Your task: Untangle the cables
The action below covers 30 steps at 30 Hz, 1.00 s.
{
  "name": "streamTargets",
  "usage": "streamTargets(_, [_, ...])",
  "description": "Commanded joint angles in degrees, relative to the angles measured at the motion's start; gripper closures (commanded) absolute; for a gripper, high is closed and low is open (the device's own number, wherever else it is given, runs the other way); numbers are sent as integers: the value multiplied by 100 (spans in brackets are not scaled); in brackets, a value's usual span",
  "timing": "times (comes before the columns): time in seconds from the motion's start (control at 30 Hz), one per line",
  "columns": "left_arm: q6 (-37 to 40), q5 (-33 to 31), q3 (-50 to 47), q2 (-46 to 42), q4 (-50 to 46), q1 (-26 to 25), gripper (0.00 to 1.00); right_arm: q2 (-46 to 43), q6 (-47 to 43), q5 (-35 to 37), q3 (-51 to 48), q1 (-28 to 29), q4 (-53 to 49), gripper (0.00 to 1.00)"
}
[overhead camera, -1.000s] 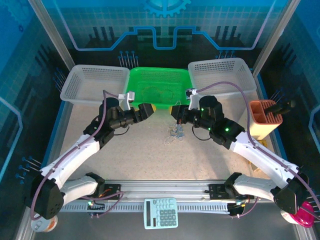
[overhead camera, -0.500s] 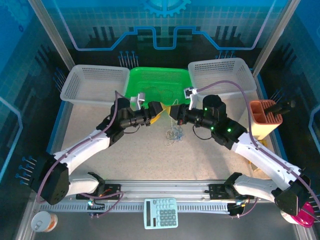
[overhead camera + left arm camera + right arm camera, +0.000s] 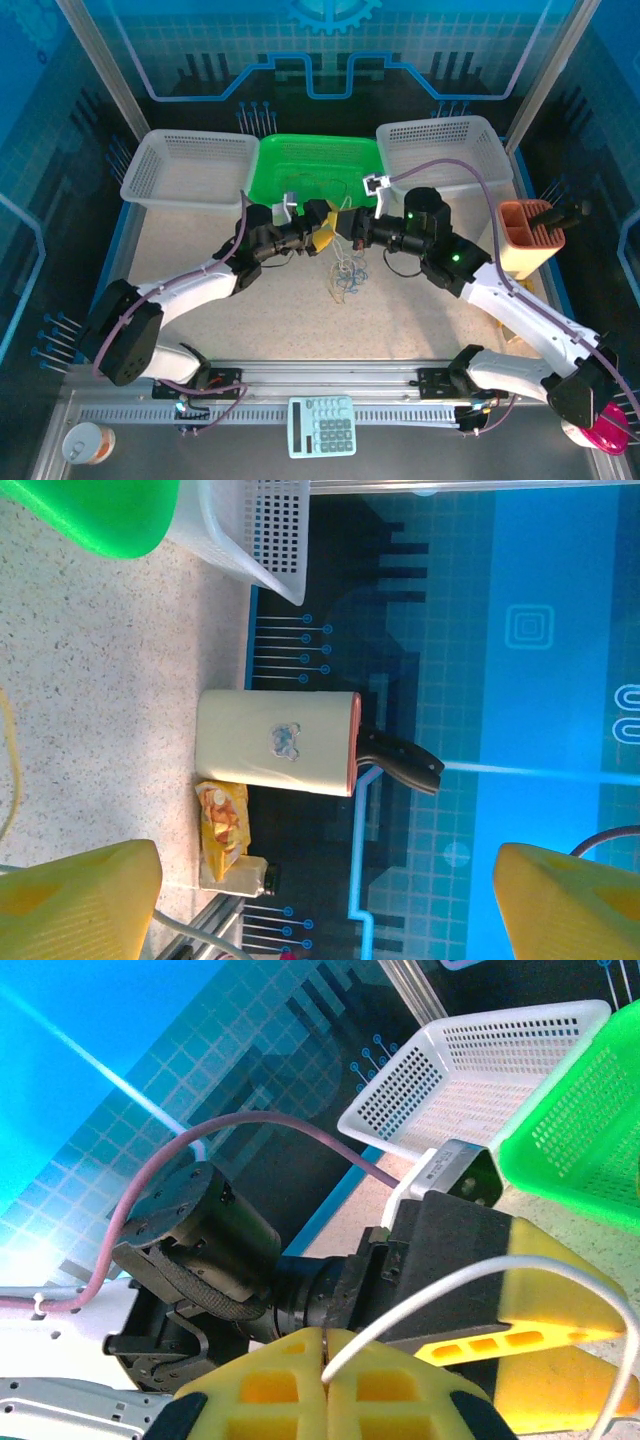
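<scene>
White cable [image 3: 470,1282] comes out of the seam between the yellow pads of the right gripper [image 3: 325,1358] in the right wrist view. Those jaws are pressed together on it, and the strand arcs off toward 3 o'clock over a yellow finger [image 3: 520,1305] of the left arm just beyond. The overhead view is too coarse to show that pinch. It does show the whole knot of cables [image 3: 345,272], blue and pale loops trailing below the two tools, a little toward 12 o'clock from the centre of the speckled table [image 3: 250,320]. Whether the knot rests on the surface or hangs above it I cannot tell.

The left gripper [image 3: 328,880] stands wide in its own wrist view, with a yellow finger in each lower corner and a pale cable showing between them. A thin yellowish strand [image 3: 8,770] curves along that frame's 9 o'clock edge.

From above, both tools meet almost tip to tip, just short of the near rim of the green basket [image 3: 315,165] at 12 o'clock. Bare tabletop runs from the knot toward 6 o'clock as far as the metal rail [image 3: 320,385], bounded by the arms at 8 and 4 o'clock.

White baskets sit at 11 o'clock [image 3: 190,165] and 1 o'clock [image 3: 445,145]. A slotted holder [image 3: 525,235] with a black handle stands at 3 o'clock. The left wrist view adds its cream side and a yellow packet [image 3: 225,820] touching it. A calculator [image 3: 322,425] lies past the rail at 6 o'clock.
</scene>
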Motion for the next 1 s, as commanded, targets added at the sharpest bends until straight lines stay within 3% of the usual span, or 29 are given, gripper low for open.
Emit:
streamTargets(0.0, [-167, -112, -163, 61, 481, -79, 13, 47, -62, -239, 317, -63, 225, 100])
streamTargets(0.63, [25, -114, -683, 416, 908, -89, 13, 227, -50, -539, 1391, -130, 495, 100])
streamTargets(0.77, [627, -104, -610, 121, 289, -68, 13, 132, -14, -455, 1171, -236, 466, 100])
streamTargets(0.97, [2747, -584, -291, -875, -1926, -49, 11, -18, 9, -359, 960, -335, 344, 100])
